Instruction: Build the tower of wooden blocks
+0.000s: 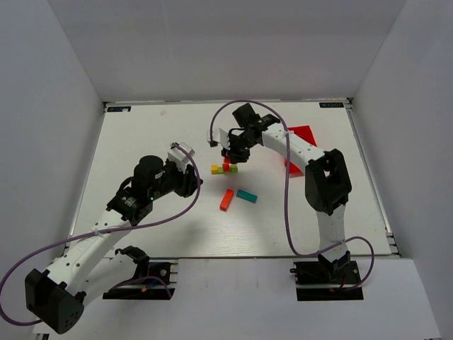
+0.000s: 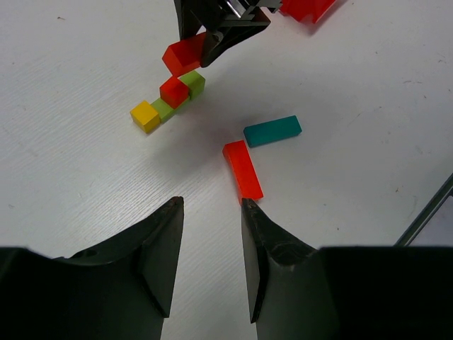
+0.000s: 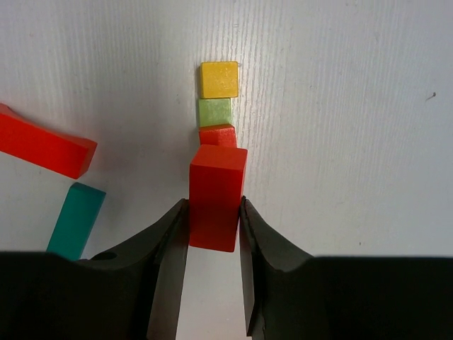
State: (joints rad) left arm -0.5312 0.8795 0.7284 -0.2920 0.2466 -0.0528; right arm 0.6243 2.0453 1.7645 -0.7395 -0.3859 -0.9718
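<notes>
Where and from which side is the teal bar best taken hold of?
Likely from above, at mid-length, closing across its long sides: the teal bar lies flat with those sides free, while the orange bar sits close to one end.

On the table point(image 1: 141, 142), cube row point(image 1: 225, 170) at centre, one cube point(image 1: 226, 163) stacked on it. block point(image 3: 216, 184) in right gripper point(image 3: 214, 207) just above the stack. Nearer the bases: left bar point(image 1: 226, 200), right bar point(image 1: 246, 195), just beside each other. bin point(image 1: 304, 133) to the right, behind the right arm.

The right gripper point(image 3: 214, 210) pinches a red block point(image 3: 218, 173) over a touching line of yellow cube point(image 3: 219, 79), green cube point(image 3: 214, 112) and red cube point(image 3: 217, 134), with a red-orange bar point(image 3: 44, 145) and a teal bar point(image 3: 76, 219) lying off to the left.
</notes>
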